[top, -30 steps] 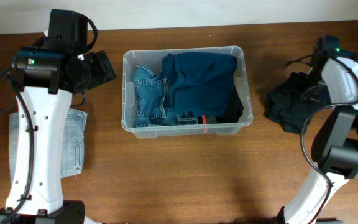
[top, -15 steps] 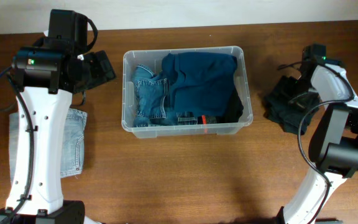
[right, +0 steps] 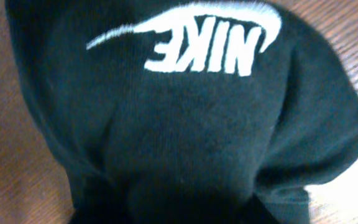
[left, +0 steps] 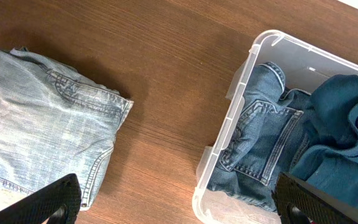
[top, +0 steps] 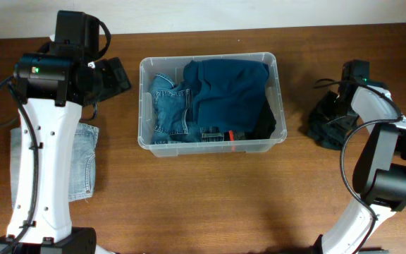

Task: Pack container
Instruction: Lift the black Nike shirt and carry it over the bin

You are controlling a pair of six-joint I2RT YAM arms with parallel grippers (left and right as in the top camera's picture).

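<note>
The clear plastic container (top: 207, 57) stands mid-table, holding folded blue jeans (top: 169, 106), a dark teal garment (top: 231, 92) and something black at its right end. To its right lies a black Nike garment (top: 326, 121), bunched up. My right gripper (top: 342, 99) is pressed down into it; in the right wrist view the black garment (right: 185, 124) fills the frame, puckered toward the jaws, which the cloth hides. High over the bare wood between the container's left rim (left: 227, 127) and the light jeans (left: 42, 124) hangs my left gripper (left: 180, 208), open and holding nothing.
Light-wash jeans (top: 83, 159) lie flat at the table's left, partly under the left arm. The table's back edge runs just behind the container. Bare wood spans the front of the table.
The right gripper dropped onto the black garment and closed into it; the cloth has drawn together into a tighter heap. The left arm has not moved.
</note>
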